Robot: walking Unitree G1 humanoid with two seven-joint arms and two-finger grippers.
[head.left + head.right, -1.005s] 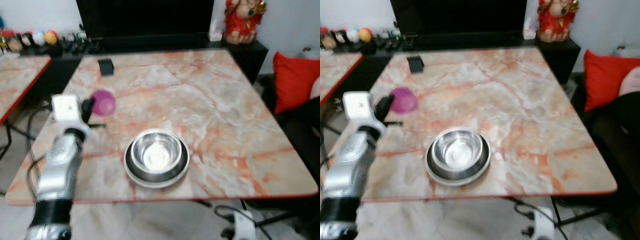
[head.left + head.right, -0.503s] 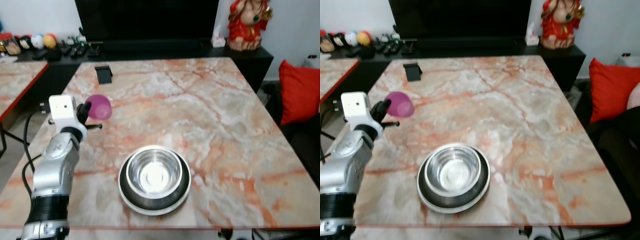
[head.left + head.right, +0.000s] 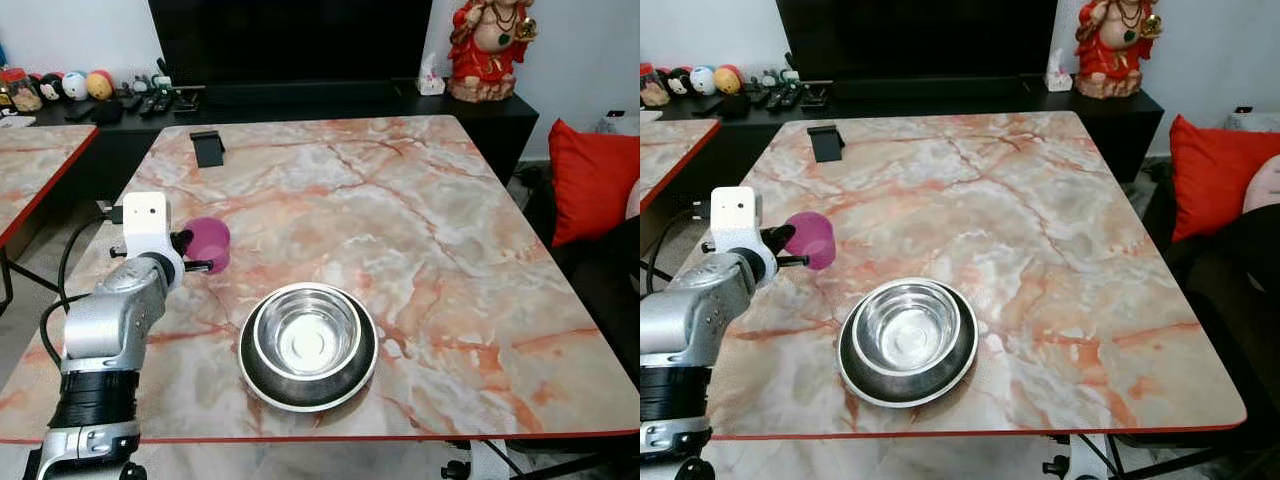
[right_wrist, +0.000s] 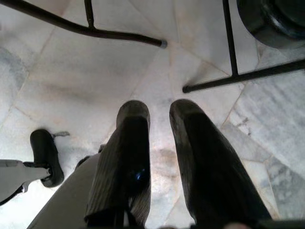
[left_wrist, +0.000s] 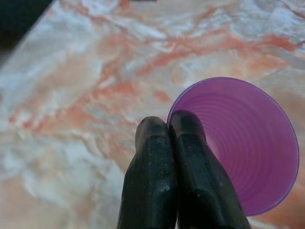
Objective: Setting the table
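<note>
Carrying a purple cup [image 3: 209,243] over the marble counter [image 3: 420,220], pinched by its rim between the two fingers of the left claw [image 5: 170,125], one finger inside the cup wall and one outside, pressed nearly together on the thin plastic. Held tilted, mouth turned toward the wrist camera, and to the left of the steel bowl [image 3: 307,337] and a little farther from the robot, close by but not touching it. Whether raised off the marble or just grazing it cannot be told.

Judged as the placing step of the table setting: cup in hand, not yet stood down. Calls next for turning the cup upright, lowering it onto bare marble beside the bowl, then easing the fingers apart and drawing back without tipping so light a thing.

Steel bowl nested in a dark-rimmed steel plate [image 3: 262,381] near the counter's front edge, nothing in it but glare. Cup likewise with nothing inside, ribbed wall plain in the left wrist view.

Right claw [image 4: 159,112] hanging idle over the tiled floor [image 4: 71,81], fingers a narrow gap apart, gripping nothing.
</note>
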